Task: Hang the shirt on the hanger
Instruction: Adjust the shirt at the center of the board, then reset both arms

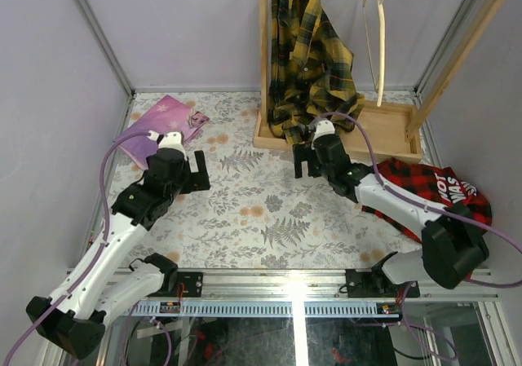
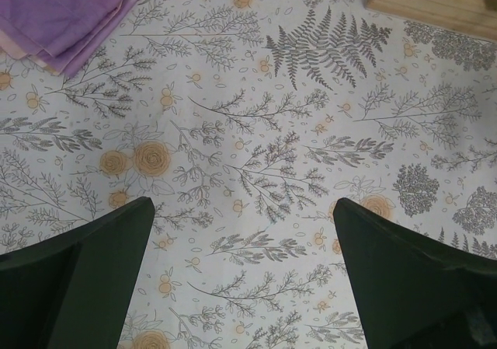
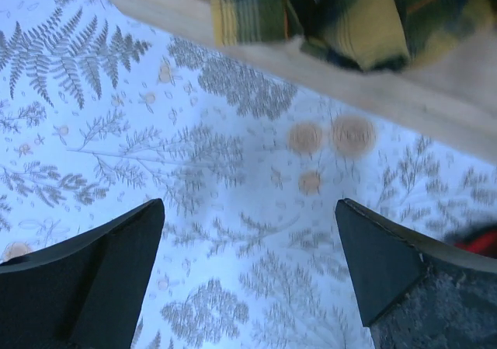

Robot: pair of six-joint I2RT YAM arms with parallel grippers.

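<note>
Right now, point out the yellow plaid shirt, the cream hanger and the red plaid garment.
yellow plaid shirt [image 1: 314, 64], top view, middle of the hanging cloth
cream hanger [image 1: 380, 56], top view, its curved arm
red plaid garment [image 1: 412, 176], top view, plaid beside the lettering

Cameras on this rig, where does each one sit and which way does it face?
Top external: above and behind the bases, looking down over the floral-print table and light wooden clothes rack; both arms show whole.
Left wrist: on the left arm, facing down at the table; open left pincer at the bottom.
Right wrist: on the right arm, facing down by the rack's base and the hem of the yellow-and-black plaid flannel shirt; open right pincer at the bottom.
Shared: both wrist views catch the rack's base.
</note>
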